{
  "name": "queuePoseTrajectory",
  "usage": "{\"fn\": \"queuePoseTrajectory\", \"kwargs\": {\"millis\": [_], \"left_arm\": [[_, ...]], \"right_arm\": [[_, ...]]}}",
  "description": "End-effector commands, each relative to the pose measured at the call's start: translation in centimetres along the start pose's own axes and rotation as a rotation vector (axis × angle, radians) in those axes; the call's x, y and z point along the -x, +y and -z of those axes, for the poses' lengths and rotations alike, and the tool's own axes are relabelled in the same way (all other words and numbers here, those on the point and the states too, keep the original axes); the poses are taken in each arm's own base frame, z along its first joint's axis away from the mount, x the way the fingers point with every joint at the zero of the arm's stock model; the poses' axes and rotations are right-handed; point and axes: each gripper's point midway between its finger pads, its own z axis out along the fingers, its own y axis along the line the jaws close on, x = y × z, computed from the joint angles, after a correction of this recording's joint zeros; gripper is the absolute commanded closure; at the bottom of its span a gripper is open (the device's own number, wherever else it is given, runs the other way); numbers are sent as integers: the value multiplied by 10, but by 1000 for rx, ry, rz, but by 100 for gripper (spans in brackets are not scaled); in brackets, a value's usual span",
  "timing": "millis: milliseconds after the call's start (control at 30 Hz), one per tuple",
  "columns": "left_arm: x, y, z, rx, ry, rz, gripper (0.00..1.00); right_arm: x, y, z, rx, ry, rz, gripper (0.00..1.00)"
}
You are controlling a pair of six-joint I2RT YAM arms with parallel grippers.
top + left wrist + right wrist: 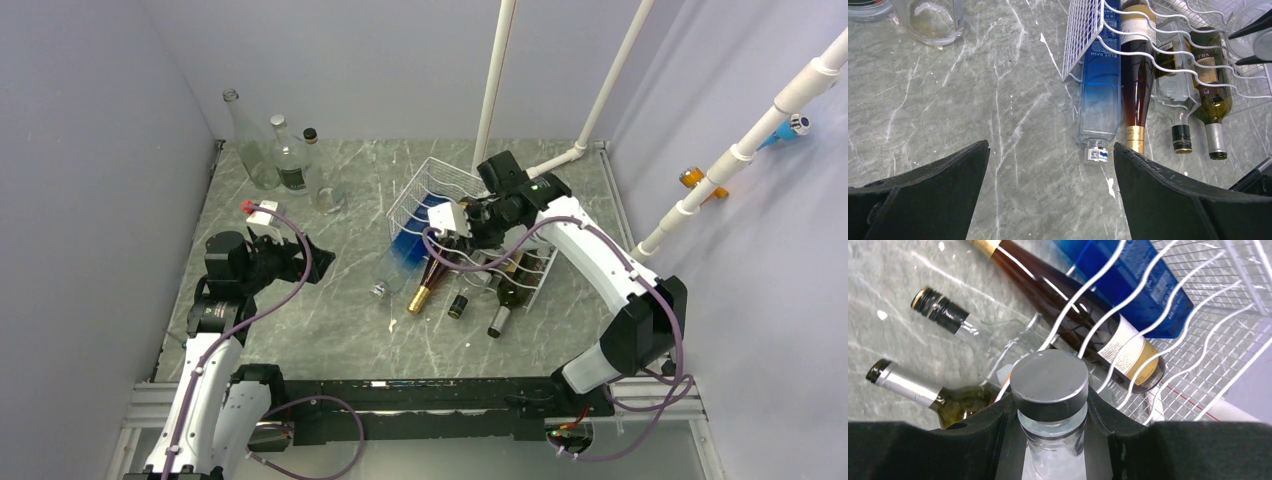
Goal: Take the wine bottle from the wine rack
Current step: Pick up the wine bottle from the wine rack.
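Note:
The white wire wine rack (432, 182) lies on the marble table, and it also shows in the left wrist view (1083, 30) and the right wrist view (1208, 335). My right gripper (470, 225) (1050, 409) is over the rack, shut on the neck of a clear glass bottle with a grey cap (1050, 377). Under the wavy wires lie a blue bottle (1100, 75), a dark wine bottle with gold foil (1137, 85), a clear bottle with a black cap (1179, 100) and a green bottle with silver foil (1215, 107). My left gripper (310, 258) (1050, 190) is open and empty, left of the rack.
Several empty glass bottles (272, 150) stand at the back left; the base of the black-capped one also shows in the left wrist view (935, 20). White plastic pipes (495, 80) rise behind the rack and along the right wall.

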Motion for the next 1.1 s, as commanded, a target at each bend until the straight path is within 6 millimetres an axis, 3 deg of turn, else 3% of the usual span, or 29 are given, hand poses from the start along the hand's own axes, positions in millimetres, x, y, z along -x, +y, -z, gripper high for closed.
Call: {"fn": "queuePoseTrajectory", "kwargs": {"millis": [0, 433, 600, 900, 1067], "left_arm": [[20, -4, 4, -11, -47, -39, 0], [20, -7, 3, -28, -49, -41, 0], [20, -8, 3, -32, -49, -44, 0], [21, -11, 3, -52, -53, -46, 0], [22, -13, 4, -58, -57, -49, 0]], "right_arm": [[41, -35, 29, -144, -201, -76, 100], [39, -68, 83, -319, -414, -308, 100], [33, -74, 92, -345, -456, -365, 100], [42, -90, 129, -399, -541, -413, 100], [42, -94, 136, -405, -572, -444, 100]]}}
